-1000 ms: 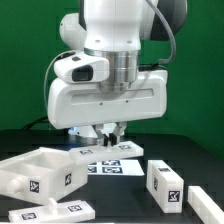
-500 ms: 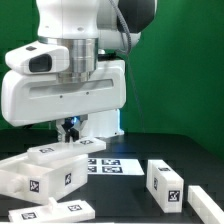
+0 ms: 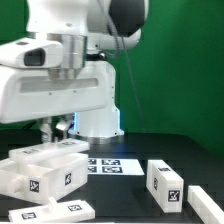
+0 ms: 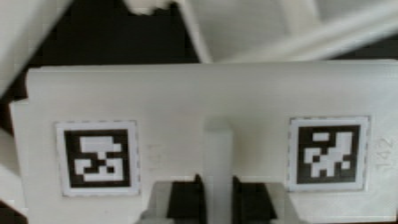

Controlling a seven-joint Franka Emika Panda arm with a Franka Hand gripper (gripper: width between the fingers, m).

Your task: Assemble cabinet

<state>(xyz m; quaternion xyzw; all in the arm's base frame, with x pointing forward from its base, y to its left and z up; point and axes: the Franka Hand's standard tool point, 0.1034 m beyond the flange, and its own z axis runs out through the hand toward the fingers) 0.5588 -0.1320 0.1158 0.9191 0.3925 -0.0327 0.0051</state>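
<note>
My gripper (image 3: 58, 132) hangs low over the table (image 3: 125, 195), just off the marker board (image 3: 110, 165) on the exterior view's left. It sits right above the large cabinet piece (image 3: 40, 172). My jaws are pinching the narrow central rib of a white tagged panel.

In the wrist view the pinched panel (image 4: 205, 100) fills nearly the whole frame. I see a broad white face with two black-and-white tags, one (image 4: 98, 155) on each side (image 4: 329, 150) of a narrow central rib. The picture is blurred but the tag patterns are clearly visible.

The large cabinet piece lies on the table with its near corner close against the marker board's edge, on the exterior view's left of the board. It has tags on its front faces. A smaller white cabinet block (image 3: 165, 183) stands on the exterior view's right of the marker board, apart from it and nearer the camera. A second block (image 3: 212, 205) lies further that way, cut by the frame edge. A flat tagged panel (image 3: 55, 212) lies in front of the large piece, well apart from the marker board.
</note>
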